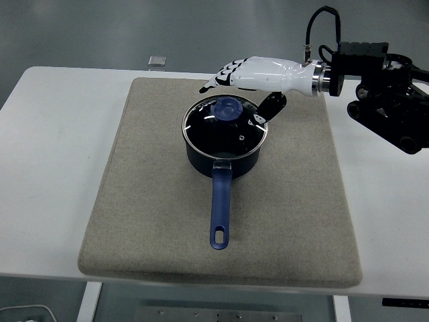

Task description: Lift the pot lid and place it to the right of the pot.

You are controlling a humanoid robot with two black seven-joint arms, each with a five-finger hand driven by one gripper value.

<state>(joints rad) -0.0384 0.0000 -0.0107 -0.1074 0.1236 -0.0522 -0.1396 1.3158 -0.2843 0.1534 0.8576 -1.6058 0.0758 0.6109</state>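
The pot stands on a grey mat in the middle of the white surface, a little toward the far side, with its blue handle pointing to the near edge; the glass lid is on the pot, not yet lifted, and its blue knob sits at the centre; the right robot hand hovers above the far right part of the lid, its white fingers stretched out to the left over the knob and the dark thumb hanging down near the lid's right rim; so the robot hand is wide and holds nothing; it seems not to touch the knob, though the gap is hard to judge from this view; the left arm is not visible. The step in hand is, I think, the approach to the knob; to do it well the robot hand should come lower and a little nearer, so that the knob lies between fingers and thumb, and close only then; the knob is small and smooth, so an off-centre grip could slip or tilt the lid; the lift should go straight up, to keep the rim from dragging the pot; on the right of the pot the mat is bare for setting it down.
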